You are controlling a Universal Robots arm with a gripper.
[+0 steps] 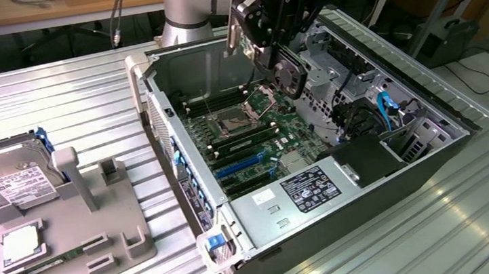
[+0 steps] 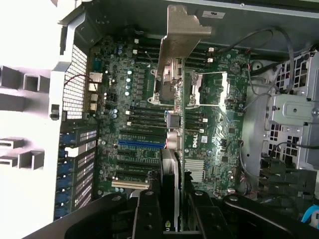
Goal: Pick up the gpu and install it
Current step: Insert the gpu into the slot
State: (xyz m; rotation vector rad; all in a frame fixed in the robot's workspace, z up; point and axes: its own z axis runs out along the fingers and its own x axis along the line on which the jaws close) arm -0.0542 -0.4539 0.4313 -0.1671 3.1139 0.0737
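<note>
1. Your claw (image 1: 273, 49) is clamped on the gpu (image 1: 290, 76) and holds it in the air at the upper centre of the exterior view.
2. The gpu hangs on edge above the open computer case (image 1: 424, 115), over the far part of the motherboard (image 1: 253, 132). Its round fan is visible below the claw, and its pale bracket (image 1: 234, 39) sticks out towards the exterior view's left.
3. In the wrist view, your claw (image 2: 172, 204) has its black fingers (image 2: 147, 214) on either side of the gpu (image 2: 170, 169). The card is seen edge-on there, with the bracket (image 2: 182, 40) at its far end. The motherboard lies well beneath it, and a blue slot (image 2: 139, 144) sits beside the card's line.
4. At the exterior view's left, a hard drive (image 1: 12, 175) stands in a grey holder (image 1: 82, 229) on the ribbed metal table (image 1: 58, 95), well apart from the case.
</note>
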